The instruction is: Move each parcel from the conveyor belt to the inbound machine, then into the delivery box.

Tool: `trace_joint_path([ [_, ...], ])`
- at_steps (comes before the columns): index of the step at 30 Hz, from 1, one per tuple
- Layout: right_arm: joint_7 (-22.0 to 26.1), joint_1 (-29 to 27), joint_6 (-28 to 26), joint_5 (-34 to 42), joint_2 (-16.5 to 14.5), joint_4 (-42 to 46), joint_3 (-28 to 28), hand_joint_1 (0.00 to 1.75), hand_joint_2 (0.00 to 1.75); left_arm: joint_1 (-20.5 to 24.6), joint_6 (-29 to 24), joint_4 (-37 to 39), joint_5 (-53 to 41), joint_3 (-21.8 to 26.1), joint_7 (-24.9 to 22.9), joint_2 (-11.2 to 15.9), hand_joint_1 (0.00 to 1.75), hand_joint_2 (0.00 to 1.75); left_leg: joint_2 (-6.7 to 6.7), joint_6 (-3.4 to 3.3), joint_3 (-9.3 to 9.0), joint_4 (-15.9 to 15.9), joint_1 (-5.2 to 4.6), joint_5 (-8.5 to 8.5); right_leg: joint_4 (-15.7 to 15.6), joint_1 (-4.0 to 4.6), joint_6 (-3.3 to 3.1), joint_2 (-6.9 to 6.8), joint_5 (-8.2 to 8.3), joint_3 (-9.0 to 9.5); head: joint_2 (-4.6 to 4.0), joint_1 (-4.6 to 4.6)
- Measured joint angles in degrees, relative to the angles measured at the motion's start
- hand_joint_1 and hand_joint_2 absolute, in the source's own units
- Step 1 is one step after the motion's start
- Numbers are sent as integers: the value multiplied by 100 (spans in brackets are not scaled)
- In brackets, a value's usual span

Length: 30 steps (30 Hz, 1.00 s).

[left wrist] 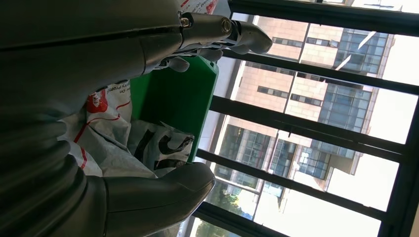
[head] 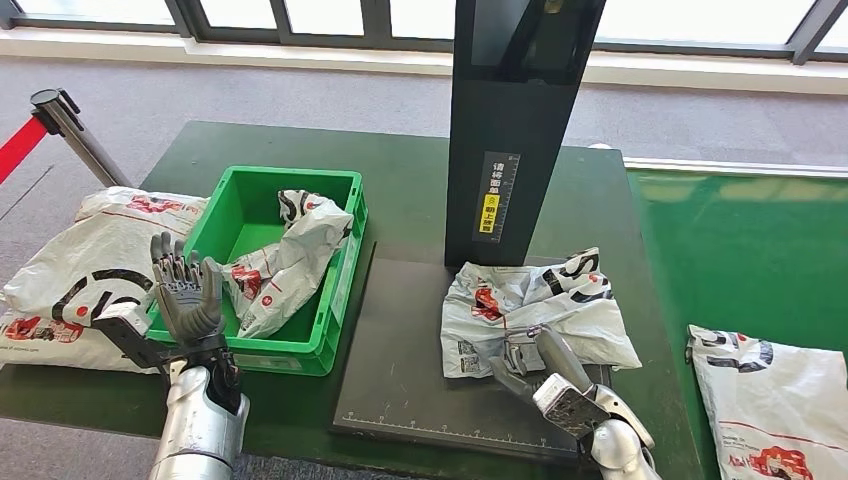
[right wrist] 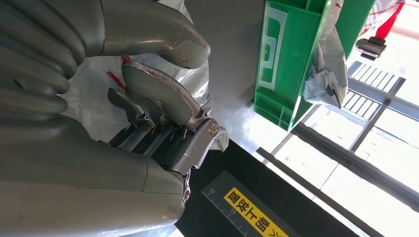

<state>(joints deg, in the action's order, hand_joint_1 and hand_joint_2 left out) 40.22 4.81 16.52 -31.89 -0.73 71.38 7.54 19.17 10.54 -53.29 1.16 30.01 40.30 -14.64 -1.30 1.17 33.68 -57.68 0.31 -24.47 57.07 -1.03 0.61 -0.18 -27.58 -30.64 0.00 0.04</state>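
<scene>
Dark green tabletop (head: 420, 180) fills my feed, windows at 12 o'clock. I see my right hand (head: 545, 375) at 5 o'clock, fingers curled onto the crumpled white parcel (head: 530, 305) lying on the black inbound machine's platform (head: 400, 360). My left hand (head: 185, 290) at 8 o'clock stands upright, fingers spread and empty, beside the green delivery box (head: 340, 285) holding another parcel (head: 285, 260)

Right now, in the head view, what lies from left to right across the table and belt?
Flat parcel off the box's left → green box → black scanner column → crumpled parcel on the dark plate → parcel on the belt.
</scene>
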Motion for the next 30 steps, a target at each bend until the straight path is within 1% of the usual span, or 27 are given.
trace_joint_path([
  [10,0,0,0,0,5,1,0,175,175,1,0,1,0,0,0,0,0,175,0,0,0,0,0,0,0,0,0,0,0,0,0,0],
  [14,-2,-4,-72,78,4,19,-1,0,0,1,-71,-21,-80,-10,1,26,0,175,0,-1,-1,0,1,2,1,0,0,0,1,-1,0,1],
  [15,-3,-12,-220,235,-11,76,-12,0,0,1,-253,-77,-272,-55,-4,50,0,175,5,0,-2,-4,6,5,2,0,-1,5,5,-21,0,3],
  [16,1,2,-590,575,-45,176,-56,0,0,41,-651,-125,-671,-156,-23,19,0,175,13,0,6,-11,8,9,2,-6,-4,11,16,-53,0,-3],
  [17,6,46,-1182,1012,-96,279,-120,0,0,136,-1243,-153,-1214,-320,-72,-55,0,175,21,-5,25,-19,11,20,3,-6,-1,17,31,-88,0,-15],
  [18,7,130,-2002,1430,-159,363,-200,0,0,287,-1925,-144,-1825,-609,-173,-214,0,175,19,-10,55,-27,17,33,5,-5,3,18,44,-125,0,-24],
  [19,3,239,-2944,1755,-217,407,-284,0,0,469,-2568,-92,-2381,-1017,-297,-406,0,175,10,-15,90,-31,17,45,6,-4,9,9,56,-142,0,-33],
  [20,-3,338,-3820,1882,-263,408,-341,0,0,633,-3041,-34,-2728,-1568,-412,-543,0,175,0,-20,117,-32,20,55,7,3,16,2,64,-148,0,-32],
  [21,-9,409,-4565,1900,-304,408,-382,0,0,766,-3343,26,-2888,-2266,-484,-635,0,175,-4,-21,136,-32,20,57,7,3,19,2,75,-146,0,-27],
  [22,-10,441,-5016,1861,-341,411,-413,0,0,855,-3501,88,-2872,-3001,-482,-665,0,175,10,-22,149,-32,15,55,5,-2,24,19,88,-143,0,-24],
  [23,-5,450,-5200,1830,-373,421,-435,0,0,916,-3583,150,-2770,-3717,-433,-656,0,175,31,-25,155,-33,8,52,3,-7,28,44,101,-143,0,-24],
  [24,-4,446,-5161,1812,-401,433,-453,0,0,954,-3621,207,-2657,-4323,-362,-644,0,175,54,-29,158,-34,1,48,1,-13,32,68,109,-146,0,-26],
  [25,-4,440,-4990,1799,-417,445,-467,0,0,969,-3632,248,-2579,-4782,-296,-633,0,175,72,-35,160,-35,-4,44,-2,-18,36,85,111,-155,0,-25],
  [26,-3,437,-4813,1791,-425,456,-475,0,0,971,-3633,276,-2534,-5101,-248,-625,0,175,81,-39,158,-36,-8,41,-3,-21,37,91,110,-161,0,-25],
  [27,-3,437,-4696,1785,-433,465,-480,0,0,972,-3633,301,-2511,-5306,-215,-619,0,175,84,-42,159,-37,-9,39,-5,-23,38,92,109,-165,0,-26],
  [30,-3,436,-4627,1784,-455,479,-499,0,0,978,-3638,364,-2471,-5599,-189,-597,0,175,79,-44,162,-36,-8,38,-6,-21,46,86,100,-167,0,-26],
])
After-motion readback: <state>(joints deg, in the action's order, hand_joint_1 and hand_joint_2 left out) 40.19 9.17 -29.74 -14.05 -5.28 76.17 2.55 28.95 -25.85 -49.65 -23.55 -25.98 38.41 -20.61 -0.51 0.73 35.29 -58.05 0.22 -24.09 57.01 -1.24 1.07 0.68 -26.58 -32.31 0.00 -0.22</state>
